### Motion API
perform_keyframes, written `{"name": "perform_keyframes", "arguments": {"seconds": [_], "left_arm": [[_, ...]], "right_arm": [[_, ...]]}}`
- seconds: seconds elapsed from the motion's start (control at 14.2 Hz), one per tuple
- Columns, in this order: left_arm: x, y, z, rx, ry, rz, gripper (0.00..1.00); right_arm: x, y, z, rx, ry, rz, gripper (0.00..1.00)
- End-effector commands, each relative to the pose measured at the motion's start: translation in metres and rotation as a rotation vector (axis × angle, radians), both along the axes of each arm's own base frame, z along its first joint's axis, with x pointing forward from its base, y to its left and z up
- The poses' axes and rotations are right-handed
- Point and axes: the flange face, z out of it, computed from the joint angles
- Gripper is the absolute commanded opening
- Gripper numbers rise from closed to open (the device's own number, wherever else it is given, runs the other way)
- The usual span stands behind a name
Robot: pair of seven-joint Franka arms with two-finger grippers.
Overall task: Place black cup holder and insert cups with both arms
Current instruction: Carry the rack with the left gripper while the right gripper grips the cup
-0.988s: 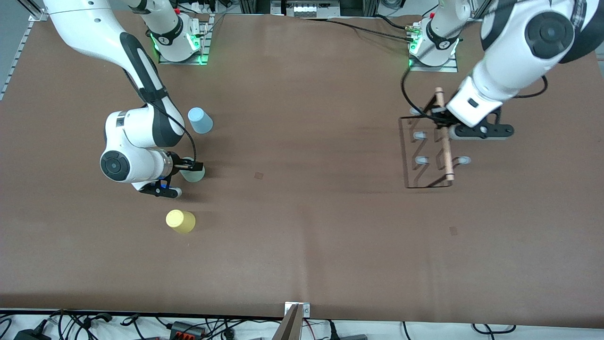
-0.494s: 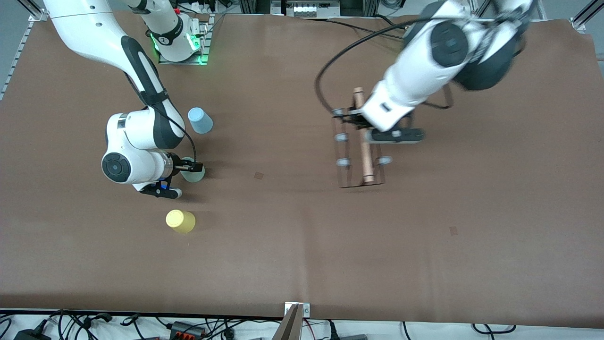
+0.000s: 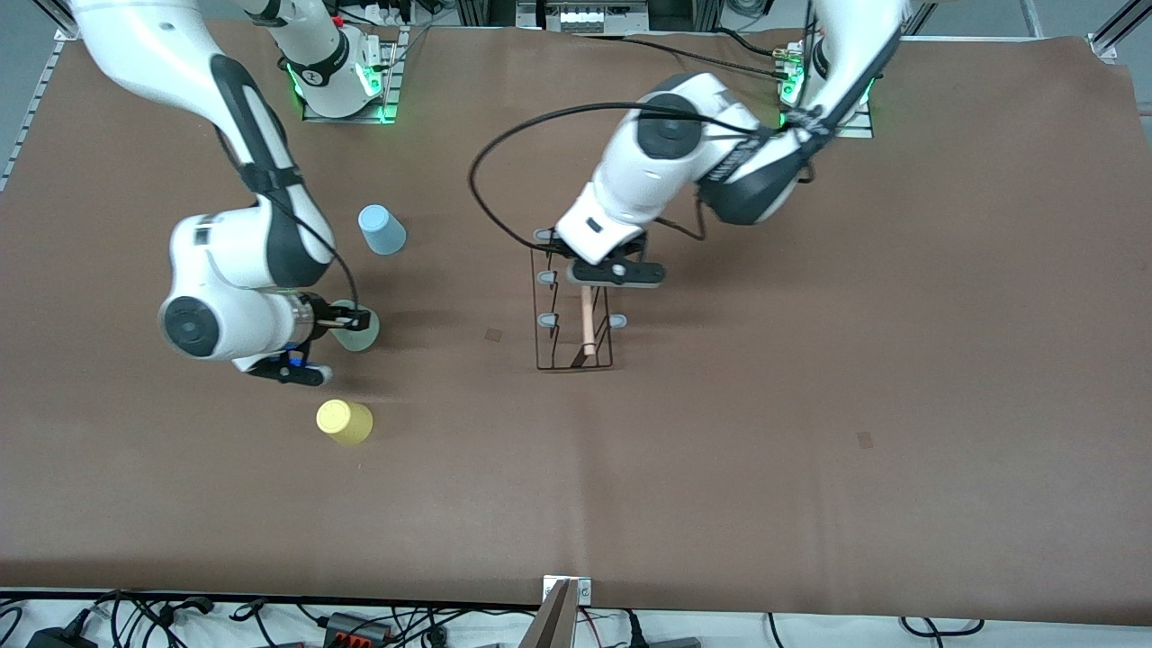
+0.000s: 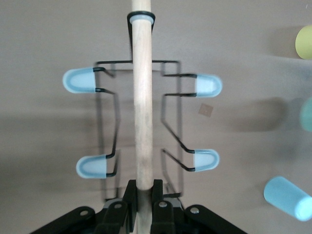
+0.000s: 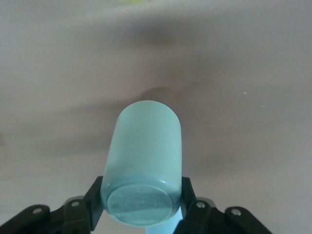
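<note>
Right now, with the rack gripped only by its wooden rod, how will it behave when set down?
The black cup holder looks like thin wire, so probably light and springy. The left gripper clamps one end of the wooden rod, so the rack may swing or tilt.

2 white arms, black joint bands, black grippers w/ screws, black cable, green base lights

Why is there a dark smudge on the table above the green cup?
Right wrist view: that smudge is the soft shadow of the green cup, which the right gripper holds off the table. Left wrist view: the rack casts faint doubled wire shadows. Front view: even light, everything sharp.
</note>
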Motion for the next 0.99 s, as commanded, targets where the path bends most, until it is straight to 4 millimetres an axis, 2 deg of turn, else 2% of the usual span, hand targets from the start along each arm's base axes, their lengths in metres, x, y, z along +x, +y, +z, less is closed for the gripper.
{"name": "perform_keyframes", "arguments": {"seconds": [0.0, 0.14, 0.35, 0.49, 0.63, 0.78, 0.85, 0.92], "left_arm": [[0.014, -0.027, -0.009, 0.003, -0.041, 0.007, 0.01], [0.019, -0.036, -0.016, -0.006, -0.046, 0.001, 0.01], [0.025, -0.037, -0.023, -0.014, -0.053, 0.006, 0.03], [0.022, -0.043, -0.037, -0.007, -0.069, -0.014, 0.04], [0.024, -0.042, -0.043, 0.008, -0.08, -0.018, 0.12], [0.026, -0.04, -0.038, 0.012, -0.083, -0.015, 0.57], [0.027, -0.037, -0.027, 0.013, -0.094, -0.012, 0.59], [0.029, -0.031, -0.015, 0.024, -0.096, -0.005, 0.66]], "right_arm": [[0.023, -0.015, 0.065, 0.036, -0.003, -0.006, 0.23], [0.024, -0.019, 0.072, 0.031, 0.0, -0.005, 0.24], [0.024, -0.02, 0.072, 0.028, -0.001, -0.009, 0.24], [0.024, -0.019, 0.071, 0.026, 0.002, -0.01, 0.24], [0.024, -0.019, 0.07, 0.025, 0.004, -0.011, 0.24], [0.024, -0.019, 0.067, 0.022, 0.009, -0.014, 0.24], [0.024, -0.019, 0.067, 0.022, 0.009, -0.015, 0.24], [0.023, -0.019, 0.066, 0.021, 0.01, -0.016, 0.24]]}}
